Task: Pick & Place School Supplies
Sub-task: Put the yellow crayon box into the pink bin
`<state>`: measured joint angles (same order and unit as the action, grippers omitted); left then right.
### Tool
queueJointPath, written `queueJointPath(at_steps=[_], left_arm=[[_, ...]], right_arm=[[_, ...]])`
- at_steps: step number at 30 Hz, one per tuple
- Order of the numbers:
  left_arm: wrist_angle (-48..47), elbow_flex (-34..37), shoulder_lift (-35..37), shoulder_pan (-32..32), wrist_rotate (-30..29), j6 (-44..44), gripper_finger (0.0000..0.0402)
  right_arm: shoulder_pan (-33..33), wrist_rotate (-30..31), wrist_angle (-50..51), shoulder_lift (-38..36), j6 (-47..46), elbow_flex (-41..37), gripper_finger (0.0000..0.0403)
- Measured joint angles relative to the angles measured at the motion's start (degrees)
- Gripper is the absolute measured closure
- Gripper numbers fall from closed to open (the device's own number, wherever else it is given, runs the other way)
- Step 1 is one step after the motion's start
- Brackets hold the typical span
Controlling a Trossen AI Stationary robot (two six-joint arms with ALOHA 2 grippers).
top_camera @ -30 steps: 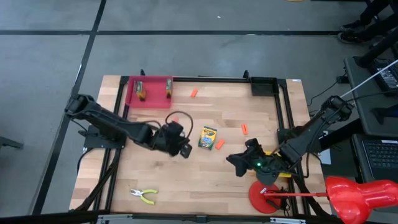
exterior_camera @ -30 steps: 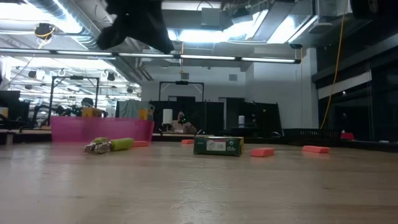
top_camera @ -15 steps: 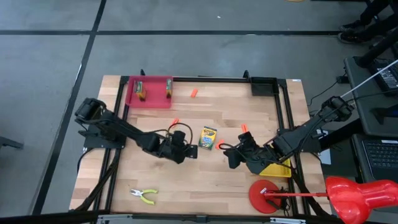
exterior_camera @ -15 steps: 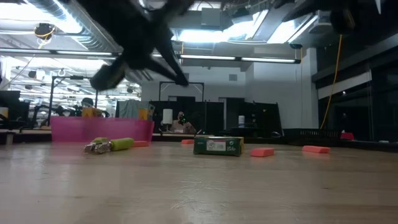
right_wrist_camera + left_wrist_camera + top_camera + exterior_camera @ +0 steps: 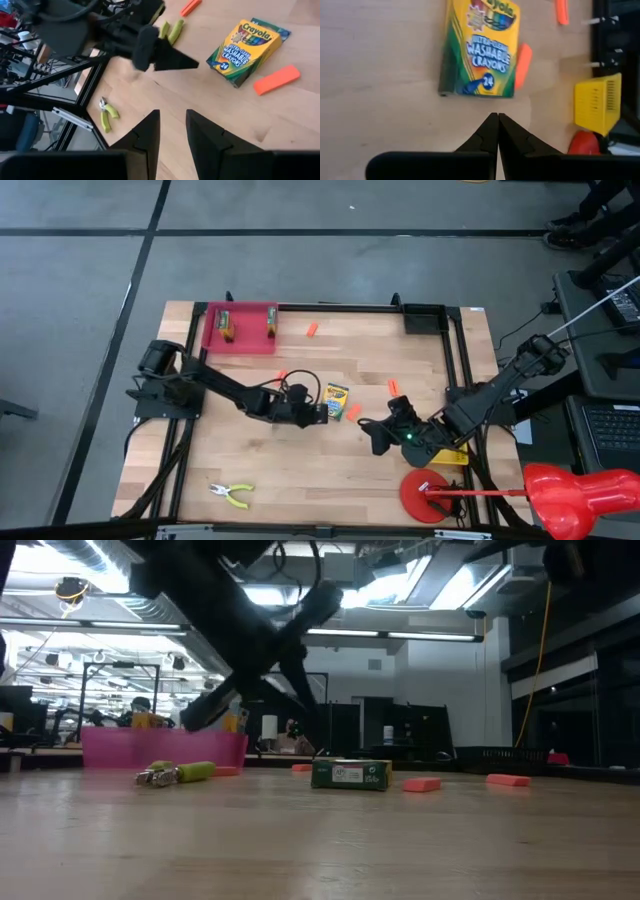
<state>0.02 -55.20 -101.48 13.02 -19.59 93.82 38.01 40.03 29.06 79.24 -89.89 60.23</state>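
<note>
The green-and-yellow crayon box (image 5: 336, 400) (image 5: 482, 47) (image 5: 250, 45) lies flat near the table's middle. My left gripper (image 5: 322, 413) (image 5: 497, 119) is shut; its tip hovers just left of the box, with bare wood between them. My right gripper (image 5: 368, 432) (image 5: 172, 120) is open, right of and nearer than the box, pointing toward it. One orange stub (image 5: 352, 412) (image 5: 522, 65) lies against the box's right side. Others (image 5: 393, 386) (image 5: 311, 329) lie farther off. Pliers with yellow-green handles (image 5: 232, 495) (image 5: 107, 117) rest near the near-left corner.
A flat pink tray (image 5: 240, 340) sits at the far-left corner with small items in it. A yellow mesh basket (image 5: 452, 452) (image 5: 597, 102) lies under my right arm. A red round object (image 5: 425, 495) stands at the near-right edge. A black frame borders the table.
My left gripper has travelled toward the table's right and come down, ending close beside the crayon box. My right gripper has shifted a little toward the far edge. The box and the stubs have stayed where they were.
</note>
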Motion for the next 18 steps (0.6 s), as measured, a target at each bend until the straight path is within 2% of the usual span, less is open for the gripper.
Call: queueJointPath(at_steps=[18], left_arm=[[-0.18,-0.02,-1.21,-2.69,0.35,-1.57,0.04]], right_arm=[[1.6,1.53,0.39,0.0,-0.68,0.0,0.0305]])
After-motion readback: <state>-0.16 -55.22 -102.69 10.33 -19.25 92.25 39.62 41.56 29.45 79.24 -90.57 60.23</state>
